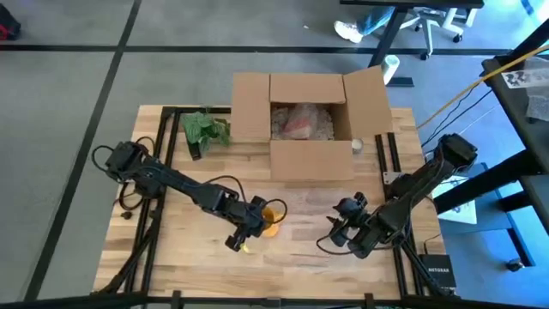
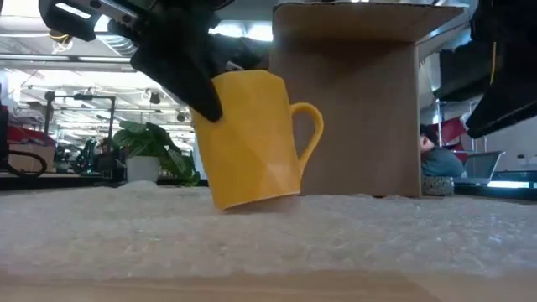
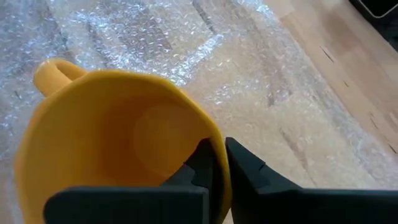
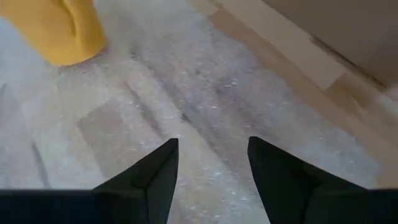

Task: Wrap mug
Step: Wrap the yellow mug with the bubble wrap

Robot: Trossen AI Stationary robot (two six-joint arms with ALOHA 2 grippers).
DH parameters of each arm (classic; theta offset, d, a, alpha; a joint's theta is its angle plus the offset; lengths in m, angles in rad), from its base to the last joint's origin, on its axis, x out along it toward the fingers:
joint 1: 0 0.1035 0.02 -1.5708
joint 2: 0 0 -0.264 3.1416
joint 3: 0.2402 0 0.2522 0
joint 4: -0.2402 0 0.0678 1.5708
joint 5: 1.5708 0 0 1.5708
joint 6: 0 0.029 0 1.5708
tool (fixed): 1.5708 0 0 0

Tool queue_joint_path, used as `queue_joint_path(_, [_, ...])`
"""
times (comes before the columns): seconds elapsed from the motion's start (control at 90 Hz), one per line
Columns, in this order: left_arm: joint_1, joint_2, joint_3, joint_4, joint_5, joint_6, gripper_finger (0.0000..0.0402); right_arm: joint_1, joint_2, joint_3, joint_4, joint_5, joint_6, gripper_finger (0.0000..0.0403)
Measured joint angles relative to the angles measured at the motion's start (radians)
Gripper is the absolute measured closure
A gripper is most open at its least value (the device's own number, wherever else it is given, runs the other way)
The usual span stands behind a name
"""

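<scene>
So the yellow mug (image 2: 252, 138) is sitting on the sheet of bubble wrap (image 4: 186, 106) laid over the wooden surface (image 1: 300, 206), out in front of the open cardboard box (image 1: 310, 124), and in the low view it looks tipped a bit, with the handle side lifted off the wrap. The left end effector (image 3: 219, 165) is clamped on the mug's rim, one finger inside and one outside, opposite the handle (image 2: 309, 130). The right end effector (image 4: 211, 165) hovers over the wrap just beside the mug with its fingers spread wide and nothing in them. My read on handling: the mug is stiff and glossy, probably ceramic so fairly hefty and chippable, and a rim pinch like this could let it swing or slip if it gets yanked, so slow moves. The rim is a fine hold for placing it, since that keeps the handle clear. The wrap is the opposite, floppy, light and see-through, so it will slide on the wood; I'd grab it at an edge or corner near the mug and fold it over. There's also some green leafy thing (image 1: 204, 129) next to the box, not in play
</scene>
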Motion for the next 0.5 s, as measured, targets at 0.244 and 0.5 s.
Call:
queue_joint_path(0.244, [0.0,0.003,-0.002,0.04,0.006,0.004,0.0376,0.0,-0.043,-0.055,0.062,0.0,0.003,0.0222])
queue_joint_path(0.5, [-0.001,0.003,-0.002,0.066,0.007,0.02,0.033,0.0,-0.044,-0.056,0.068,0.0,-0.001,0.0221])
